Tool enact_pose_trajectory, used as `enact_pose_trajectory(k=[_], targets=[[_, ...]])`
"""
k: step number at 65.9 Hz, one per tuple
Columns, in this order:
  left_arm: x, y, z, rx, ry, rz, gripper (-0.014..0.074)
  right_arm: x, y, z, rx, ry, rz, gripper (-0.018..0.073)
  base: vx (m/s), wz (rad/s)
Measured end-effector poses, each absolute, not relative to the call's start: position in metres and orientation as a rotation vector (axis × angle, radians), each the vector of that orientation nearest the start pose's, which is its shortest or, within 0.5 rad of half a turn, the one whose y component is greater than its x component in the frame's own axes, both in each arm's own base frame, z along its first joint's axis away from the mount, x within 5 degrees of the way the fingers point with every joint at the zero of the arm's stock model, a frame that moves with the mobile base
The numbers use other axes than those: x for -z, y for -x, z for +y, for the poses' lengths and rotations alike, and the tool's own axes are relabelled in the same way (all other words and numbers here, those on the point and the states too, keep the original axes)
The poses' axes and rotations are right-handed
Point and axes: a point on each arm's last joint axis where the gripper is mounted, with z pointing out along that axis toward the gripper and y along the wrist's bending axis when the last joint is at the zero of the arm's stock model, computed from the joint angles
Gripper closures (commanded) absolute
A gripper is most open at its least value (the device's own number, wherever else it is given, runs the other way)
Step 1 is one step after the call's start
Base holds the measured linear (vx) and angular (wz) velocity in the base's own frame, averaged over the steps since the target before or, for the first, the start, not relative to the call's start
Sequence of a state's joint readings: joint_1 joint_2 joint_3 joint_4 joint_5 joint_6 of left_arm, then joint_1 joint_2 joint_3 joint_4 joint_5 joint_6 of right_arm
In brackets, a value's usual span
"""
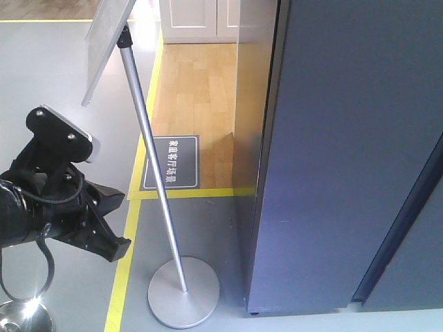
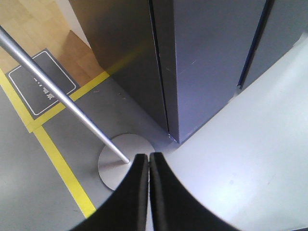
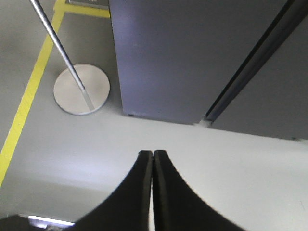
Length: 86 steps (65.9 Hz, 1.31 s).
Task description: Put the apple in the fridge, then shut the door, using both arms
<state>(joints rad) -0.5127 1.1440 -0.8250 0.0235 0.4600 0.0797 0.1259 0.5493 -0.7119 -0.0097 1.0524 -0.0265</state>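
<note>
The apple is out of view. The fridge [image 1: 346, 152] fills the right of the front view as a tall dark grey block, and its door looks shut, with only a dark seam [image 1: 408, 221] between two panels. It also shows in the left wrist view [image 2: 207, 62] and the right wrist view [image 3: 163, 57]. My left gripper [image 1: 119, 247] hangs low at the left, well short of the fridge; its black fingers [image 2: 139, 192] are pressed together on nothing. My right gripper [image 3: 152, 154] is shut and empty over grey floor in front of the fridge.
A slanted silver pole [image 1: 149, 138] on a round base [image 1: 183, 290] stands just left of the fridge's corner. Yellow floor tape [image 1: 128, 256] and a dark floor sign [image 1: 171, 162] lie beyond it. A second round base [image 1: 24, 318] sits bottom left. White cabinets [image 1: 201, 17] stand at the back.
</note>
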Motion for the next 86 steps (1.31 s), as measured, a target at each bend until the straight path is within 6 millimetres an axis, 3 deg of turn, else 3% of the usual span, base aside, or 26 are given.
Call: enact_pose_trajectory(k=[16, 39, 51, 68, 86], targets=[[-0.302, -0.207, -0.116, 0.207, -0.680, 2.167, 0.0603, -0.327, -0.054, 0.006, -0.040, 0.175, 2.276, 0.0563, 0.00, 0.00], [-0.302, -0.207, -0.116, 0.207, -0.680, 2.167, 0.0603, -0.325, -0.047, 0.005, -0.037, 0.173, 2.256, 0.0563, 0.00, 0.00], [-0.302, -0.207, -0.116, 0.207, -0.680, 2.167, 0.0603, -0.316, -0.048, 0.002, -0.012, 0.102, 2.098, 0.0563, 0.00, 0.00], [-0.302, -0.207, -0.116, 0.207, -0.680, 2.167, 0.0603, -0.277, -0.058, 0.000, 0.023, 0.045, 1.826, 0.0563, 0.00, 0.00], [-0.302, -0.207, -0.116, 0.207, -0.680, 2.167, 0.0603, -0.215, -0.062, 0.001, 0.011, 0.041, 1.738, 0.0563, 0.00, 0.00]])
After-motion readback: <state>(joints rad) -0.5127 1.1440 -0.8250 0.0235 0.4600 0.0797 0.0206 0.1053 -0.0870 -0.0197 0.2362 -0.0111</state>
